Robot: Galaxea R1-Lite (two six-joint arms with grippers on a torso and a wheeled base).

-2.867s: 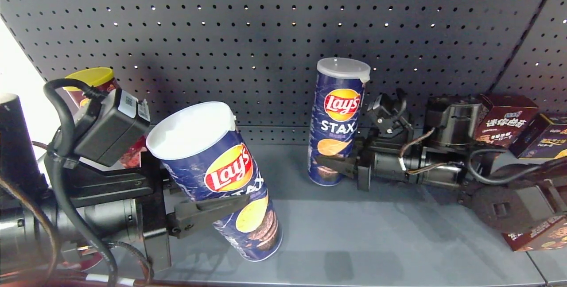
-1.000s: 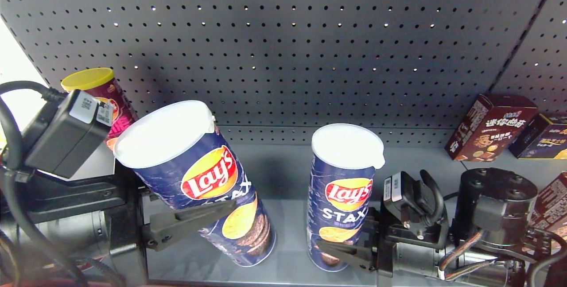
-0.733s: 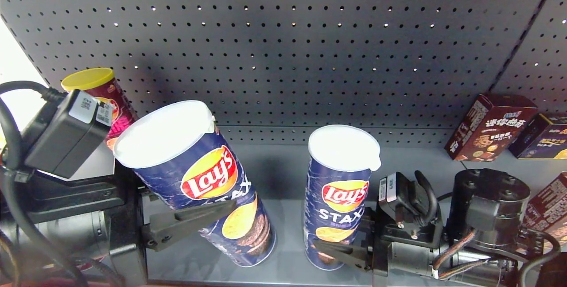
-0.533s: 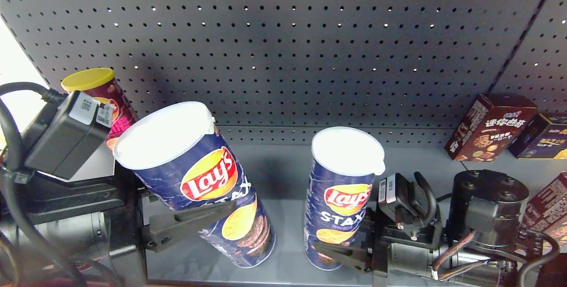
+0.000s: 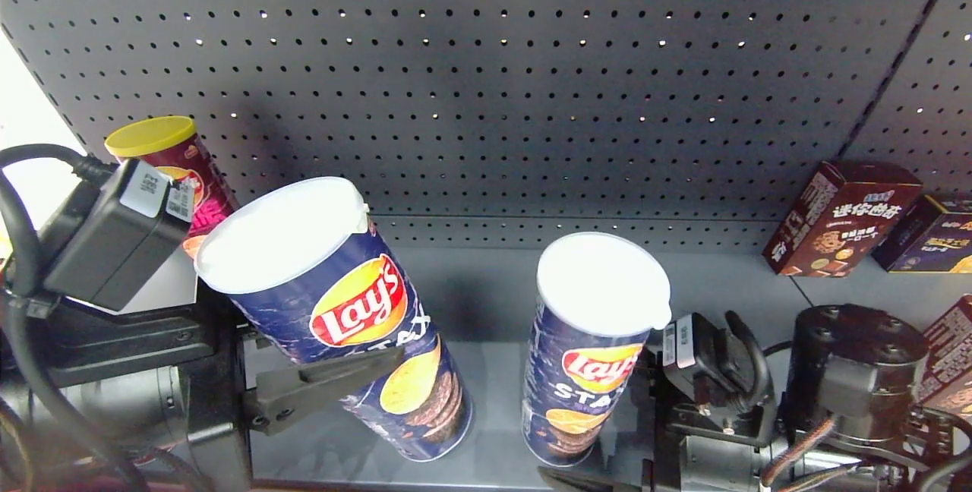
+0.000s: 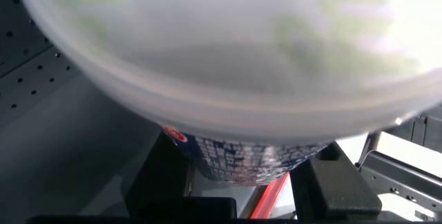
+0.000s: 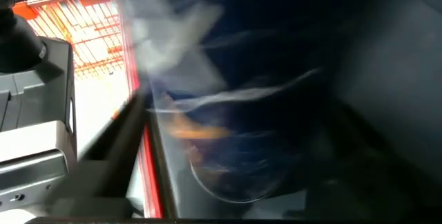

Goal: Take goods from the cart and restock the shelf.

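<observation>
left claw (image 5: 383,340), lower left of the frame, is clamped around a tilted blue can (image 5: 342,310) at the front of the shelf (image 5: 493,302). right claw (image 5: 592,477) sits at the bottom edge, just beside the second blue can (image 5: 588,370), lower centre; i cannot tell how far open it is. count: two blue cans, one red can (image 5: 178,165) at upper left, three boxes (image 5: 835,211) at right.

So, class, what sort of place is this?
Probably a shop aisle: a grey shelf with a pegboard back, a brown snack box displayed on it, and a blue chip can in the left gripper.
</observation>
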